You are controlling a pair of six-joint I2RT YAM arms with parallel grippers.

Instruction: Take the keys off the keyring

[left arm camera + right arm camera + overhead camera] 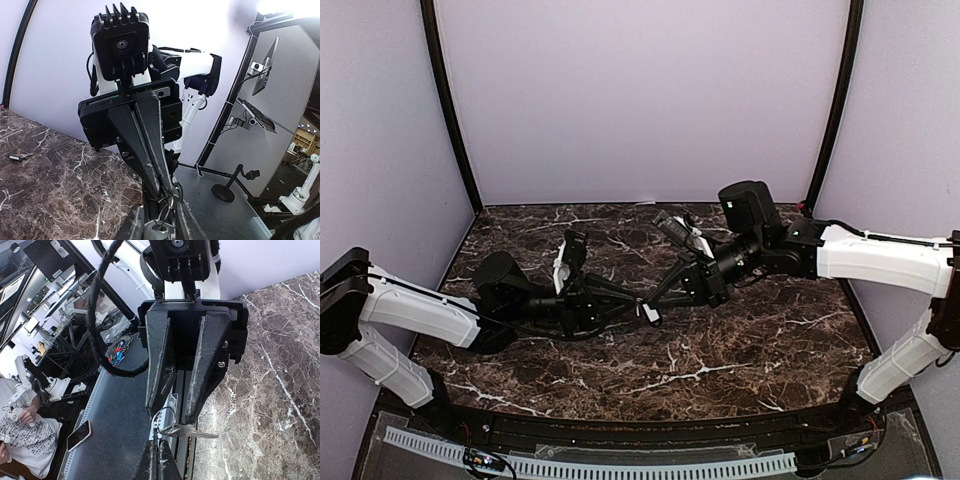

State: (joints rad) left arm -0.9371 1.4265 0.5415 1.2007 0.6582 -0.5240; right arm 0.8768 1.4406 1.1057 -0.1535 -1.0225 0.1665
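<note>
Right pincer [167, 192], arm [875, 255] outstretched, pinches keyring [168, 209].

Your arms [415, 308] wear white shells with black joints; long black tapered fingers [204, 370], small screws [220, 365], one thick black cable [91, 310].

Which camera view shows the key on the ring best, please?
The right wrist view: the key lies side-on at the ring, blade fully visible. The left wrist view shows only its head at the bottom edge; the top view, a small but plain piece.

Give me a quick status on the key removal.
Right gripper shut on keyring. Left gripper open around ringed key. Loose key on table. Nothing blocking.
</note>
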